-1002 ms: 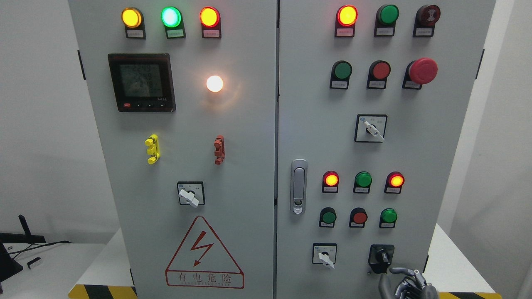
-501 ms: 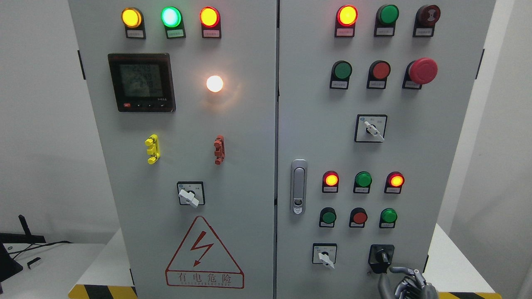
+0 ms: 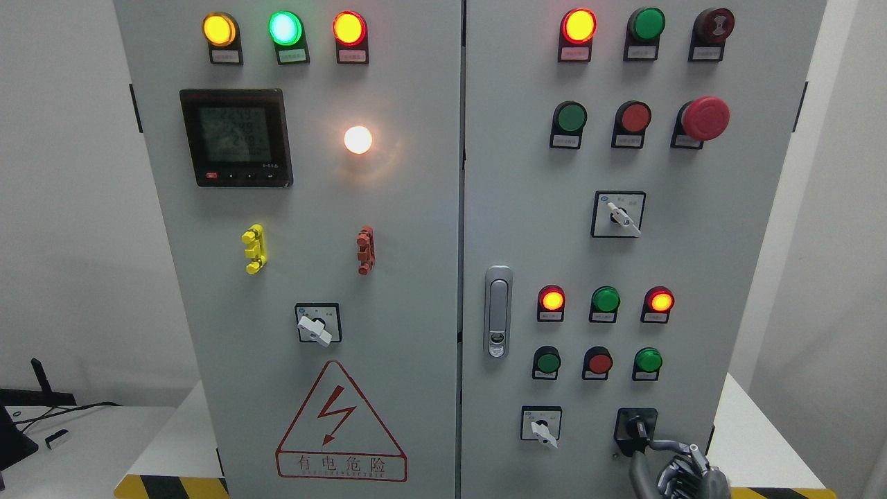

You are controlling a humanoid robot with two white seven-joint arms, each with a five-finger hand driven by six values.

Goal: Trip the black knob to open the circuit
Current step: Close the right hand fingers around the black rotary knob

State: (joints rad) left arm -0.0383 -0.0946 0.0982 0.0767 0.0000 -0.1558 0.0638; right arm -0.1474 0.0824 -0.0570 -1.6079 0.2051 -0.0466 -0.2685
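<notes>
Head view | right hand (image 3: pixel 675 471) metal fingers (image 3: pixel 664 445) curled, seemingly touching the blocky black knob (image 3: pixel 636 427) | matte grey cabinet (image 3: pixel 416 208)

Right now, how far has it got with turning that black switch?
Done: the right hand has reached the cabinet's bottom right corner, just below the black knob, one finger at its lower edge. In hand: getting a grip; no clear grasp shows. Left: turning the knob. The red lamps glow.
</notes>
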